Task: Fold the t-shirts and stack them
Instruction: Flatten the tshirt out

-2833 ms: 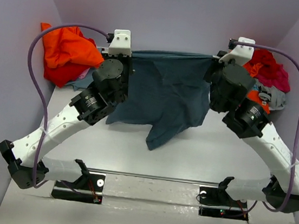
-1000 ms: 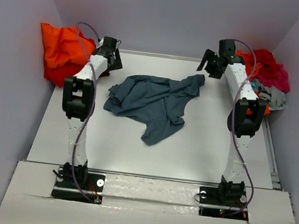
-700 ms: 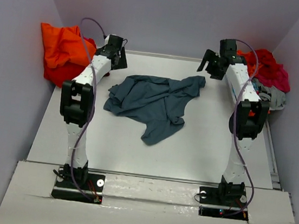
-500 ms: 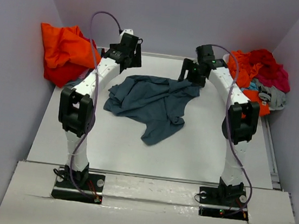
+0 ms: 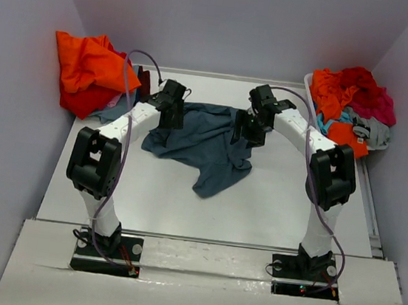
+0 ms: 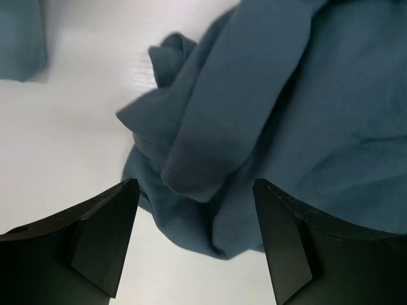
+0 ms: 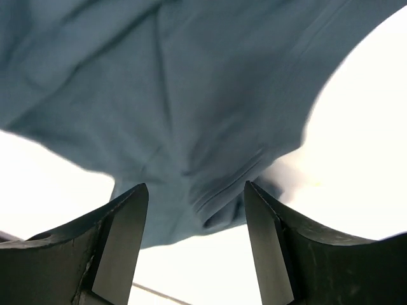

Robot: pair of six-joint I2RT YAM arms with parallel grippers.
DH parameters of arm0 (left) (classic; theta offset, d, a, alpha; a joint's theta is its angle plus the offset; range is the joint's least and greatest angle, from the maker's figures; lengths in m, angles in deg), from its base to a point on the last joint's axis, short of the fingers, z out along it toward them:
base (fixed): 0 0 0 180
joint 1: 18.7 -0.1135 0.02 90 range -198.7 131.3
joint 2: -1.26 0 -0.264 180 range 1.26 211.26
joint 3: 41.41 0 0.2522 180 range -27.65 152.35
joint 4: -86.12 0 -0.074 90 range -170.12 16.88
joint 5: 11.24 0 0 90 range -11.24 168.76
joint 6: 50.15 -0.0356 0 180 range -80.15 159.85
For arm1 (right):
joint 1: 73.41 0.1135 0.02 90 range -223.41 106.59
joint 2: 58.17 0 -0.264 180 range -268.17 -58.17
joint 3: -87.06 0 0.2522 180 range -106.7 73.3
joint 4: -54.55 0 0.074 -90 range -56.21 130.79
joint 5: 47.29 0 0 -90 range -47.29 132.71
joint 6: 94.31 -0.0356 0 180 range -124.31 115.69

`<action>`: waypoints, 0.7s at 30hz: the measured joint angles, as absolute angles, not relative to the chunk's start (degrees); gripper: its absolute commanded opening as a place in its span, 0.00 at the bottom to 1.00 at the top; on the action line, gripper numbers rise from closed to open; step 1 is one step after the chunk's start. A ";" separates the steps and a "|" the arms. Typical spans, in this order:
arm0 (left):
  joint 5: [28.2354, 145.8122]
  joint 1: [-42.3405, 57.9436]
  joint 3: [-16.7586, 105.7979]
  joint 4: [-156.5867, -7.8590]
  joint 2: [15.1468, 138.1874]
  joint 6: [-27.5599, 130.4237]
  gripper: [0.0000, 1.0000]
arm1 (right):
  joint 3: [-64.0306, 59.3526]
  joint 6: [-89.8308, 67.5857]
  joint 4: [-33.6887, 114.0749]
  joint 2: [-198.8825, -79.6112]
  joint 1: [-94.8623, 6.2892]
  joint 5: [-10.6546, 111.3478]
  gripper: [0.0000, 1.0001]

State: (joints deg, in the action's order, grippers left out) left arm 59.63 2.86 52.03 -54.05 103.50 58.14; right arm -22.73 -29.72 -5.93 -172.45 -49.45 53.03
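Observation:
A dark slate-blue t-shirt (image 5: 209,144) lies crumpled in the middle of the white table (image 5: 132,188). My left gripper (image 5: 171,115) hovers over its left edge, jaws open. In the left wrist view the shirt (image 6: 305,95) bunches into folds, and the left gripper (image 6: 194,187) straddles a rounded fold with nothing pinched. My right gripper (image 5: 245,130) is over the shirt's right part, also open. In the right wrist view the shirt (image 7: 191,76) shows a stitched hem lying between the spread fingers of the right gripper (image 7: 195,190), untouched.
An orange and red heap of shirts (image 5: 88,67) lies at the back left. At the back right a pile of orange, red, teal and grey shirts (image 5: 351,104) sits against the wall. Grey walls close in the table on three sides.
The shirt, held stretched between both grippers at first, now lies crumpled on the table. Both arms have swung in from the back corners and lowered over its left and right edges.

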 measured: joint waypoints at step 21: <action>62.14 8.59 40.71 -55.52 99.93 62.27 0.81 | -16.15 -31.73 -6.39 -171.44 -37.93 57.51 0.63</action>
